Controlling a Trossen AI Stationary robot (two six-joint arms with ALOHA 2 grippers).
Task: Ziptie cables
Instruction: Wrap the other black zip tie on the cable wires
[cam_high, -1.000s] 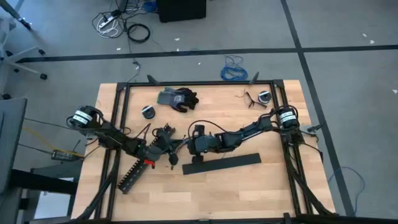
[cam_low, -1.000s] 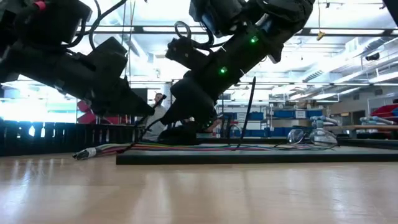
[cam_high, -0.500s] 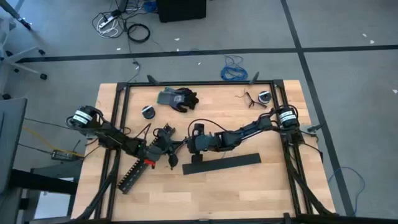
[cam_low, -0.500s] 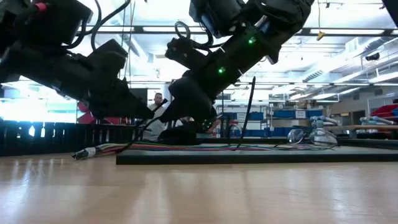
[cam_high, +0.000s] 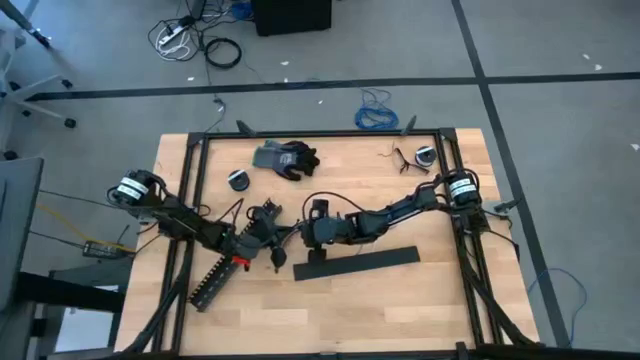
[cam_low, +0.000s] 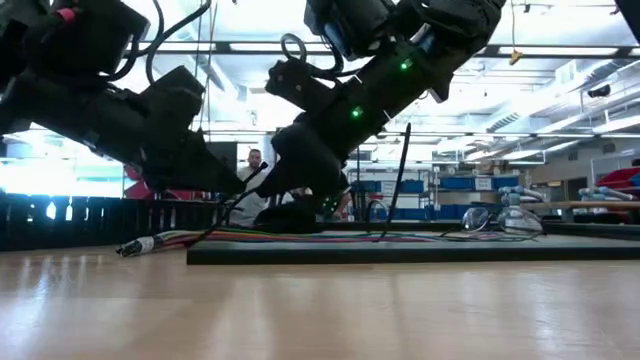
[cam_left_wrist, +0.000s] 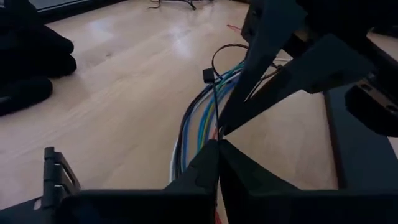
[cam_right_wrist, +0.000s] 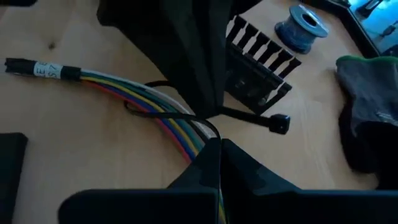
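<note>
Both pincers meet over the cables (cam_right_wrist: 146, 102) near the middle of the desk (cam_high: 400, 310), so I'll place everything off those. The left pincer (cam_left_wrist: 219, 144) is clenched tight, its tips pressed together right above the blue, green and white wires, with the thin black ziptie (cam_left_wrist: 213, 74) running up from its tips and curling into a loop over the bundle. The right pincer (cam_right_wrist: 219, 144) is clenched too, its tips together on the ziptie where it wraps across the wires; the ziptie's small square head sticks out just beside the bundle. From table height the cables lie flat on the desk, the labelled end poking out past the left arm. Just beside the cables on the right arm's side is a wide flat black bar (cam_high: 356, 262). A slotted black duct (cam_right_wrist: 258, 59) sits near the bundle, on the left arm's side. Farther back, well away from the cables, lie a dark glove (cam_high: 286, 158) and a small spool (cam_right_wrist: 302, 23).
</note>
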